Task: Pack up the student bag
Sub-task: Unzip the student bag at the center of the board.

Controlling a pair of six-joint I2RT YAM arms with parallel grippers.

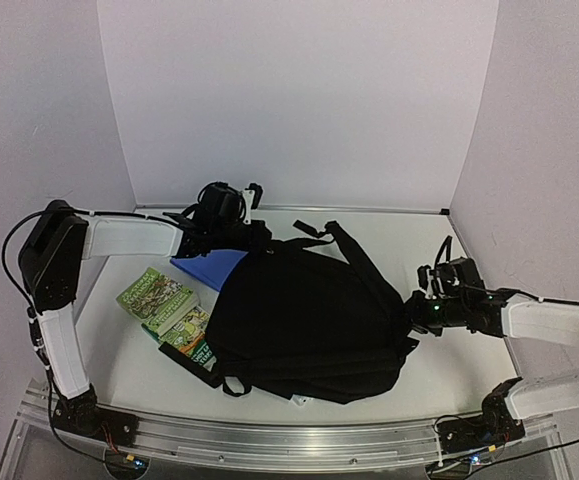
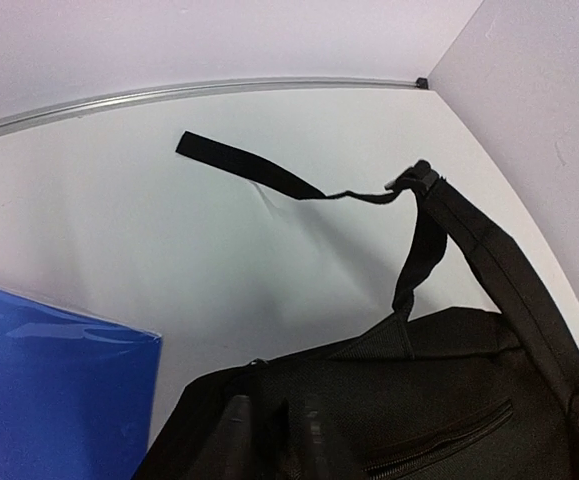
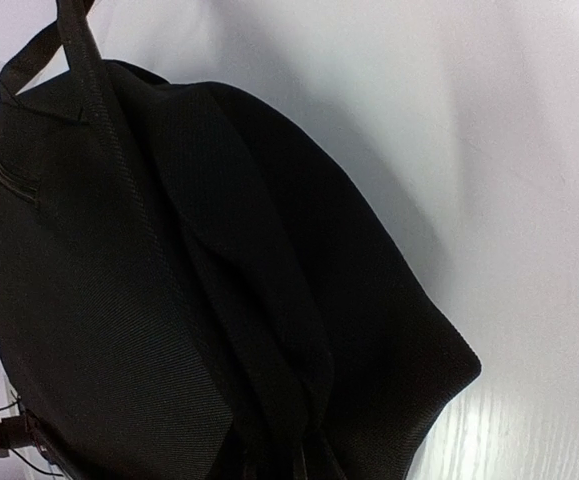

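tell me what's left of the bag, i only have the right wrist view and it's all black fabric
Observer: There are green books on the table, left of the student bag.
Operator: anything else there
Observer: A blue folder lies beyond the books, against the bag's far left edge.
Operator: where's the left gripper
Observer: The left gripper is at the bag's far left corner, beside the folder.

Black backpack (image 1: 309,320): one, centre of table.
Blue folder (image 1: 209,268): one, at backpack's 10 o'clock.
Green-covered books (image 1: 154,293): two clear, at 9 o'clock.
Third green cover (image 1: 201,352): at 8 o'clock, part-hidden; separate book or not, cannot tell.
Arms: two, left arm (image 1: 129,237) and right arm (image 1: 549,320).
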